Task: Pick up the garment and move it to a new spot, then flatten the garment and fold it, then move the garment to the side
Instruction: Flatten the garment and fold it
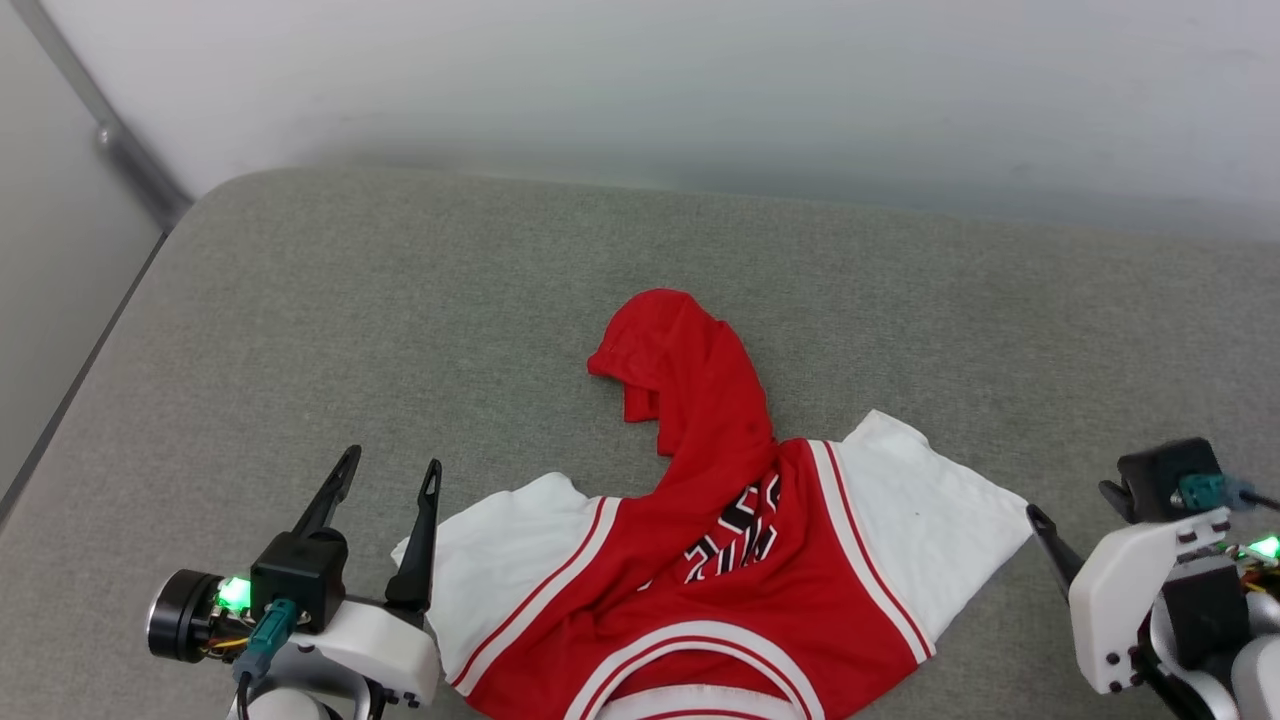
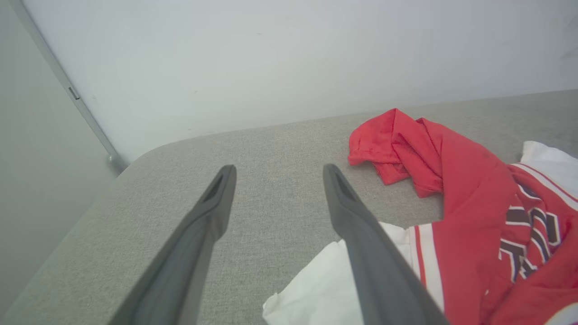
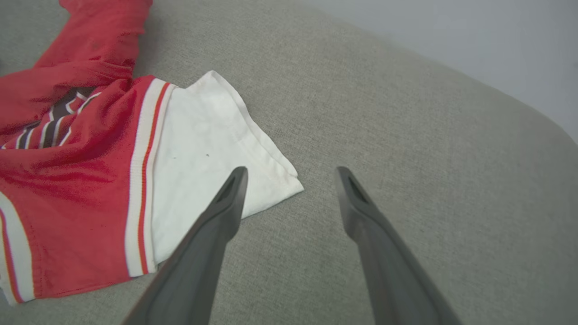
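Observation:
The garment [image 1: 700, 560], a red jersey with white sleeves and striped trim, lies crumpled on the grey padded surface [image 1: 350, 300], its red body twisted into a narrow strip running away from me. My left gripper [image 1: 388, 475] stands open beside the left white sleeve [image 2: 316, 289], whose edge lies under its right finger [image 2: 361, 243]; nothing sits between the fingers. My right gripper [image 1: 1068, 505] is open by the right white sleeve [image 3: 212, 144], whose corner lies under its left finger [image 3: 216, 225]. Seen from the wrists, the left gripper [image 2: 278, 170] points at bare fabric and the right gripper at the corner of the right white sleeve.
A white wall [image 1: 700, 90] rises behind the surface. A metal rail [image 1: 120, 140] runs down the wall at the far left, near the surface's rounded corner. The left edge of the surface drops off beside a pale panel [image 1: 50, 250]. Bare grey fabric stretches beyond and around the garment.

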Controlling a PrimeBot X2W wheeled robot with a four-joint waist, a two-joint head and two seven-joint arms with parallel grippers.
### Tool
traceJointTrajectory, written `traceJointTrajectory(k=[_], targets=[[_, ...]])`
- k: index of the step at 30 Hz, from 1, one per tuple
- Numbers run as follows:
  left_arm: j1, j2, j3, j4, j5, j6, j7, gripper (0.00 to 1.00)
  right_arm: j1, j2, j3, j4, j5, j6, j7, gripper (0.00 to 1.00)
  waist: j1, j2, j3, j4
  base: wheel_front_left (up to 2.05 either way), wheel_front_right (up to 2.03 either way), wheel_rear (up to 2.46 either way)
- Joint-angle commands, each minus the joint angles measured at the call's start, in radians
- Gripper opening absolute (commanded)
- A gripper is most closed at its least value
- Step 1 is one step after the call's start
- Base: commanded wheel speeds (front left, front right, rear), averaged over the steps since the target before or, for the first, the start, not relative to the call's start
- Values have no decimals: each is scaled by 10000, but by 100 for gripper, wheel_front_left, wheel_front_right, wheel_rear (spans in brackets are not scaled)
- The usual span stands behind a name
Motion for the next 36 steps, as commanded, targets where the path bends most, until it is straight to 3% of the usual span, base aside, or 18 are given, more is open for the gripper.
traceJointTrajectory(k=[1, 6, 10, 23, 25, 33, 36], targets=[[1, 10, -3, -114, 53, -35, -42, 100, -306, -213, 54, -60, 181, -7, 651, 100, 0, 0, 166, 173, 0, 0, 0], [-27, -107, -139, -444, -20, -61, -45, 100, -1190, -871, 341, 284, 763, -5, 3301, 100, 0, 0, 514, 591, 0, 0, 0], [-157, -242, -229, -507, -53, -66, -52, 100, -1833, -1191, 597, 944, 946, -7, 4430, 100, 0, 0, 814, 949, 0, 0, 0], [-413, -403, -403, -257, 3, 40, -75, 100, -2184, -1418, 1409, 3303, 1181, -4, 4706, 100, 0, 0, 1418, 1671, 0, 0, 0], [-451, -371, -426, -206, -40, -8, -12, 100, -2042, -1417, 1550, 3544, 1333, -4, 4715, 1, 0, 0, 1450, 1671, 0, 0, 0], [-636, 11, -510, -107, -469, -494, 1174, 100, -1717, -1841, 1395, 3447, 1590, -13, 4487, 0, 0, 0, 1424, 1282, 0, 0, 0], [-707, 253, -442, -203, -900, -712, 2260, 100, -1628, -1973, 1206, 3091, 1629, -13, 4402, 0, 0, 0, 1442, 1029, 0, 0, 0]])
